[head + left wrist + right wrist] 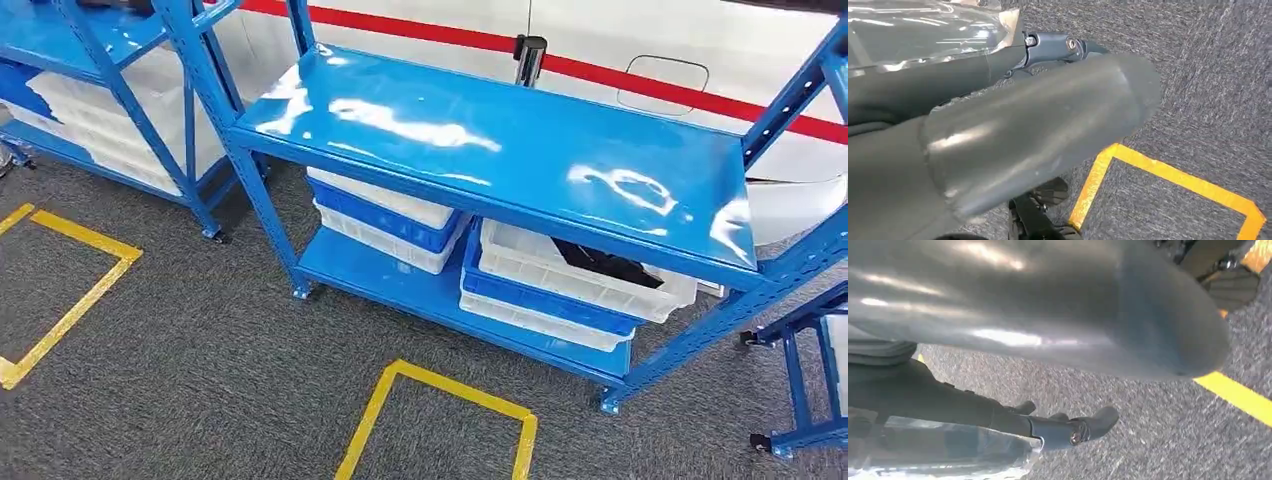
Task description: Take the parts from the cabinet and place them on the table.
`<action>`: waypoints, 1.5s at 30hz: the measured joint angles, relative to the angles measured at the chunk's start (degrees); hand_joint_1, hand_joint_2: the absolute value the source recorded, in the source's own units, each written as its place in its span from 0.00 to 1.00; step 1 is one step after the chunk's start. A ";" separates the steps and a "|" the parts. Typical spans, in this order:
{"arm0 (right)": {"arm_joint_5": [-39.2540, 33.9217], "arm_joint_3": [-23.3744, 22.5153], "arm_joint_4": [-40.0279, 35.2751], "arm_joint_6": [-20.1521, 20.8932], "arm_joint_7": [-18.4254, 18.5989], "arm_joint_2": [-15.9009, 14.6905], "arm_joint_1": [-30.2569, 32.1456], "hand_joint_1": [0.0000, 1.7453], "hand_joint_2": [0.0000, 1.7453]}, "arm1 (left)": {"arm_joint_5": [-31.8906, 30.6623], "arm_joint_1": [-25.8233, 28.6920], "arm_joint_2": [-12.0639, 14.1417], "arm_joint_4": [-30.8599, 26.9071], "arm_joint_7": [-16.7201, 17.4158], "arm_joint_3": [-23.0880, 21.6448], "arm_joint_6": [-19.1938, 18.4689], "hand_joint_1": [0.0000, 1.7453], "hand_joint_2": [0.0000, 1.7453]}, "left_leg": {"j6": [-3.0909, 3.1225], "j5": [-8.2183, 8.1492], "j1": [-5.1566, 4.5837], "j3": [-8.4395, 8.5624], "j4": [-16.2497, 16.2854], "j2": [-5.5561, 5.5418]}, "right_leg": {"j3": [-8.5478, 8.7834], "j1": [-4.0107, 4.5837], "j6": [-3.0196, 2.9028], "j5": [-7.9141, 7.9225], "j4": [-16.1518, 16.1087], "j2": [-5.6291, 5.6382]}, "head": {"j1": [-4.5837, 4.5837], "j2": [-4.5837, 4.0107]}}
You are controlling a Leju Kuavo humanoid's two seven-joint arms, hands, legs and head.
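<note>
The blue cabinet stands ahead of me, its glossy top shelf bare. On its lower shelf, at the right, a white bin stacked on a blue one holds dark parts. A second stack of white and blue bins sits further left on the same shelf. My left hand hangs over the grey carpet, thumb and dark fingers stretched apart, holding nothing. My right hand also hangs over the carpet, its fingers straight and nothing in it.
Another blue rack with white bins stands at the left, and a wheeled blue frame at the right. Yellow tape squares mark the carpet in front of the cabinet. A black post stands behind it.
</note>
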 joint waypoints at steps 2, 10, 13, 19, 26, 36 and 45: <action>-0.02 -0.02 0.00 0.05 0.00 0.13 0.00 0.00 0.00 | 0.00 -0.01 0.02 -0.02 0.00 0.00 0.00 0.00 0.00 | -0.05 -0.03 0.02 -0.03 -0.04 0.85 | -4.47 -0.37 -0.06 -3.17 8.53 0.00 | 0.07 0.02; -0.04 -0.11 0.00 0.15 0.09 0.35 -0.08 0.00 0.00 | -0.24 -0.10 0.20 -0.09 0.15 0.00 -0.02 0.00 0.00 | -3.32 -2.85 0.12 0.81 1.36 4.23 | 2.09 -1.70 1.67 1.88 -3.63 -3.85 | -0.02 0.00; -0.02 -0.33 0.00 0.13 0.17 0.37 -0.03 0.00 0.00 | -0.26 -0.63 0.17 -0.09 0.15 -0.02 -0.02 0.00 0.00 | -3.93 -3.27 0.76 1.53 1.03 5.42 | 2.08 -1.69 0.20 1.74 -3.69 -2.05 | -0.15 0.02; 0.48 -0.37 0.00 0.13 0.33 0.48 0.03 0.00 0.00 | -0.22 -0.31 0.22 -0.06 0.13 -0.07 0.22 0.00 0.00 | -4.10 -11.37 1.03 -9.00 20.34 -0.23 | 2.09 -1.20 -1.14 1.81 -3.75 1.58 | -0.35 0.02; 1.40 -0.39 0.00 -0.26 0.33 0.87 0.12 0.00 0.00 | 0.02 -0.46 0.39 -0.09 0.15 -0.02 0.63 0.00 0.00 | -2.58 -0.99 0.41 -3.24 3.38 -3.33 | 2.29 -0.73 -0.39 1.92 -3.78 5.34 | -0.33 0.02; 1.53 -0.42 0.00 -0.39 0.96 0.79 0.26 0.00 0.00 | 0.02 -0.29 0.35 -0.06 0.29 0.00 0.52 0.00 0.00 | -2.11 -0.55 -0.89 -3.25 3.16 -3.41 | 2.84 -0.74 0.40 1.70 -4.30 4.99 | -0.31 0.02; 1.53 -0.50 0.00 -0.04 2.56 0.94 0.06 0.00 0.00 | -0.57 -0.31 0.35 -0.06 2.51 -0.02 0.09 0.00 1.00 | -1.82 -0.65 -0.94 -3.20 3.18 -3.42 | 2.96 -0.77 0.48 1.72 -4.63 4.99 | -0.33 0.00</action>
